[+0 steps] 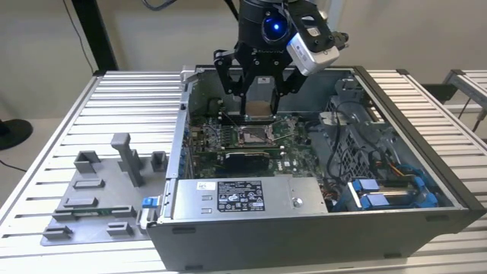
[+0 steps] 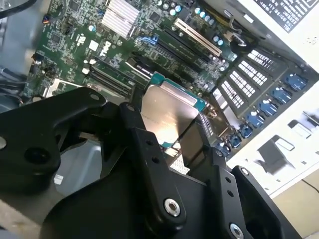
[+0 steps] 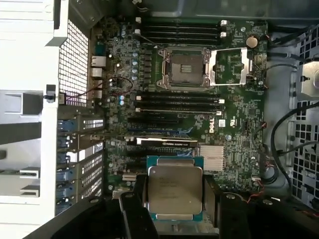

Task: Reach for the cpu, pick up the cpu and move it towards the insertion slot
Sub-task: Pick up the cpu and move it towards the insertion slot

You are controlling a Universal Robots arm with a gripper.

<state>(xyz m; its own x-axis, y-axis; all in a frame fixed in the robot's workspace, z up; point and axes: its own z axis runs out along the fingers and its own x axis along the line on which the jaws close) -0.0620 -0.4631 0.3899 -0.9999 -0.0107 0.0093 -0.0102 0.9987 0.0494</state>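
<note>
The cpu [image 1: 259,106] is a flat silvery square chip with a green edge. My gripper [image 1: 259,112] is shut on it, holding it in the air inside the open computer case. The insertion slot [image 1: 254,135], a square socket with a shiny metal frame and a dull centre, lies on the green board just below and in front of the held chip. In the first wrist view the cpu [image 3: 175,191] sits between the black fingers [image 3: 137,196], well apart from the insertion slot [image 3: 182,68]. The second wrist view has the cpu [image 2: 169,110] tilted above the board.
The case wall [image 1: 396,108] rings the board on a slatted metal table [image 1: 114,108]. A power supply [image 1: 243,197] blocks the near side. Cables and blue drive clips [image 1: 384,191] fill the exterior view's right. Grey fixture blocks [image 1: 99,188] stand outside, on the exterior view's left.
</note>
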